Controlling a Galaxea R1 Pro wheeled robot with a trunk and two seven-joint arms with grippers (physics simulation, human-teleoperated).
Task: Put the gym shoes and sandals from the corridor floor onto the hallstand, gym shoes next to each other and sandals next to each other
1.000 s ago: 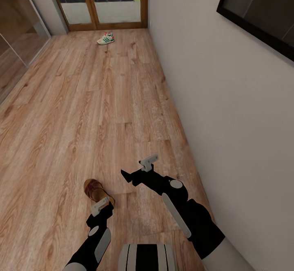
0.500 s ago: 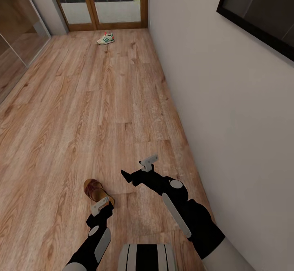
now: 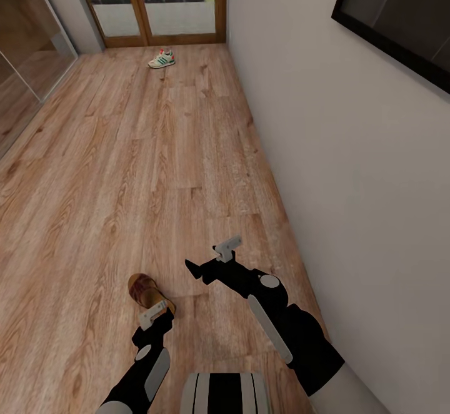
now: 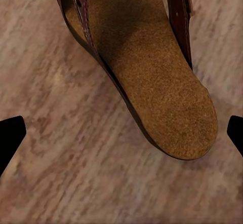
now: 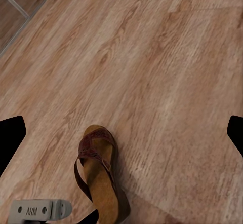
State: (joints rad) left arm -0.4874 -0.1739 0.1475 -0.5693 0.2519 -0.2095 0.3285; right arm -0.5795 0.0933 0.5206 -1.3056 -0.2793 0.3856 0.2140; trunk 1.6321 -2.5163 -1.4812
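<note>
Sandal [image 3: 145, 290] with woven brown leather straps and a grainy, cork-like tan footbed lies flat on the warm wood-grain corridor floor [image 3: 125, 170]. We see the left end effector [image 3: 154, 314] poised just above its heel, fingers spread wide, holding nothing. The right end effector [image 3: 211, 258] hangs beside it, bent inward, also open and empty. 1 white gym shoe [image 3: 162, 59] with green stripes sits far off near the glass door [image 3: 156, 2].

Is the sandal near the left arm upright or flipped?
Upright: the sandal rests sole-down on the floor, footbed and straps facing up.
</note>
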